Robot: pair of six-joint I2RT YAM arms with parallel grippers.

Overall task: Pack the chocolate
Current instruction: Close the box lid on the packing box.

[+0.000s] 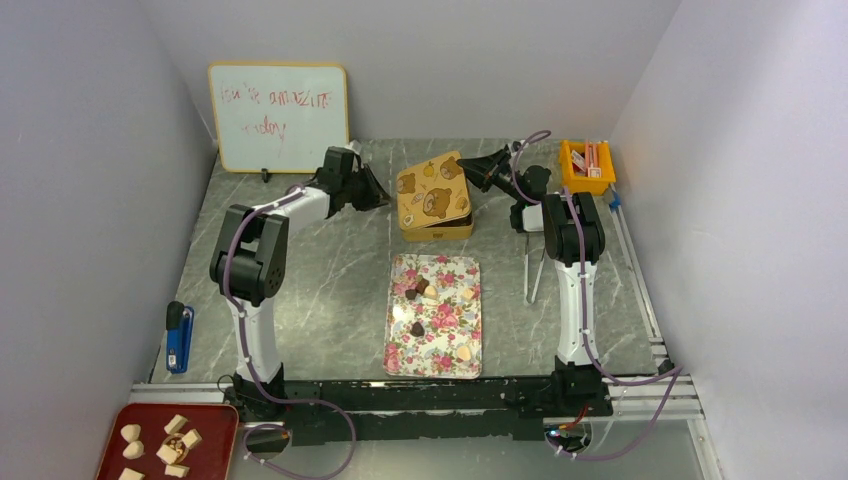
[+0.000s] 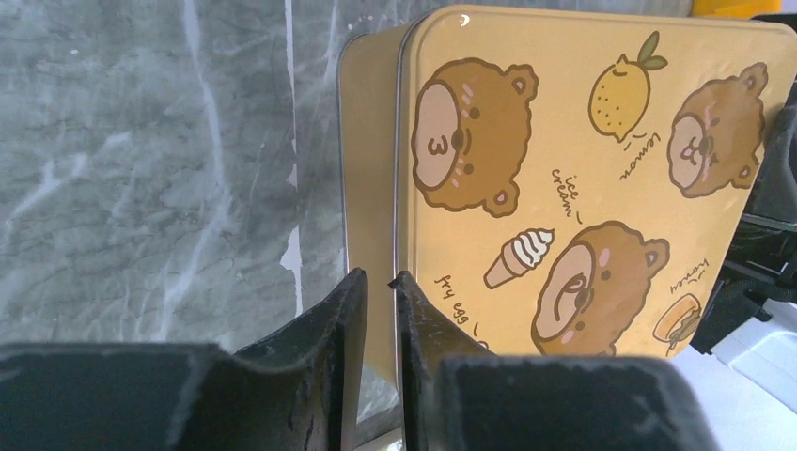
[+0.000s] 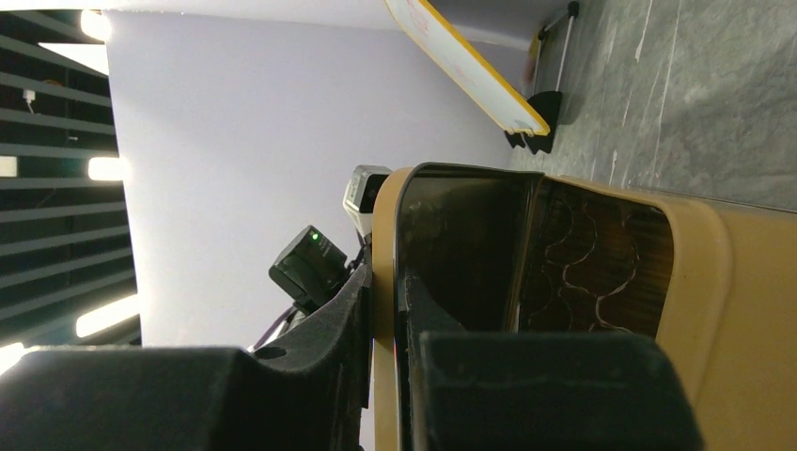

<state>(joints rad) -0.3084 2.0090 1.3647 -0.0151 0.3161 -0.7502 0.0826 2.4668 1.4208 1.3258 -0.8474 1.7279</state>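
- The right claw [image 3: 383, 282] is clamped on one edge of the bear-print tin lid [image 1: 433, 192]. The left claw [image 2: 378, 279] is pinched to a slit just short of the tin's left side.
- The chocolates [image 1: 421, 289] lie on the floral tray [image 1: 400, 362] on the desk, near the tin; none are packed.
- The tilted lid bars the tin's mouth. The whiteboard [image 1: 279, 117] and orange bin [image 1: 586, 165] stand well apart.

top: high behind the arm bases [image 1: 262, 388], looking down over the whole worktop [image 1: 320, 270] | left wrist: close on the lid [image 2: 583, 122] of the tin [image 2: 367, 141], facing its printed top | right wrist: rolled sideways, at the lid's rim, looking under it | shared: lid in all three; whiteboard [image 1: 279, 117] in top and right wrist
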